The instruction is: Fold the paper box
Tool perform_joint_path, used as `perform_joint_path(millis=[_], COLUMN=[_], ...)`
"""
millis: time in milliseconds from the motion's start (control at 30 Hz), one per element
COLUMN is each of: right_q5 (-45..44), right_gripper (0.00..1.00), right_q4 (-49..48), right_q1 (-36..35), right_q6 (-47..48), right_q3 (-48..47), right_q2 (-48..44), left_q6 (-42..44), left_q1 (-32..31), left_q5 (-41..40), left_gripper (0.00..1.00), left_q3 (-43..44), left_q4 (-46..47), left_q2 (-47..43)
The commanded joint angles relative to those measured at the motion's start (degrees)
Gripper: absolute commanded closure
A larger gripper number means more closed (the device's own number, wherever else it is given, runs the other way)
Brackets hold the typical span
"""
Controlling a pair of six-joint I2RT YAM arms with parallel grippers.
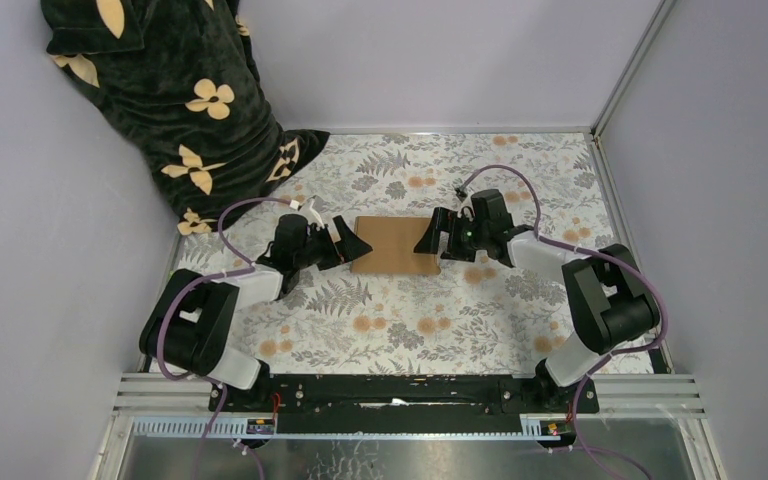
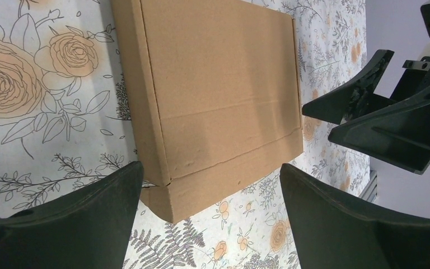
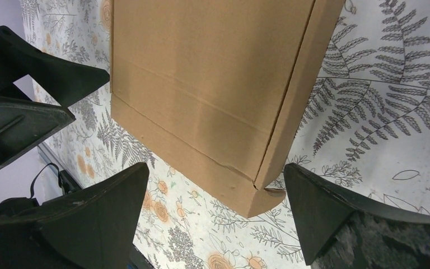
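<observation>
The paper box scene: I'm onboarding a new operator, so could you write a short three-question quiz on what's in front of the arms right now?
1. True or false: the paper box lies closed and flat on the floral tablecloth.
2. Pick one. The left gripper and right gripper are:
A. both open, one at each end of the box
B. both shut on the box
C. one open, one shut
3. Fill in: the dark flowered cloth is heaped in the far-____ corner.

Key: 1 true; 2 A; 3 left.
</observation>
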State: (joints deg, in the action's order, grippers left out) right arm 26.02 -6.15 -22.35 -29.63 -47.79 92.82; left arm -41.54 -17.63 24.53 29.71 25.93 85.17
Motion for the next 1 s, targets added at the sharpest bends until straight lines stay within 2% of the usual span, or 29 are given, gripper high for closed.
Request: perform_joint_path(millis=[0, 967], right_q5=[3.0, 3.7], right_gripper=[0.01, 0.01], right_q4=[-3.9, -4.7], right_q1=[0.2, 0.2], right_q6=[-1.4, -1.5], right_q3=[0.7, -1.0], right_q2=[1.2, 3.2], left_q6=[-0.1, -0.5], left_q1=[0.0, 0.0], left_q5=[1.1, 2.6], left_gripper=[0.01, 0.01], left_q3=[-0.8, -0.2], left_q4=[4.9, 8.0], left_q2=[1.1, 4.6])
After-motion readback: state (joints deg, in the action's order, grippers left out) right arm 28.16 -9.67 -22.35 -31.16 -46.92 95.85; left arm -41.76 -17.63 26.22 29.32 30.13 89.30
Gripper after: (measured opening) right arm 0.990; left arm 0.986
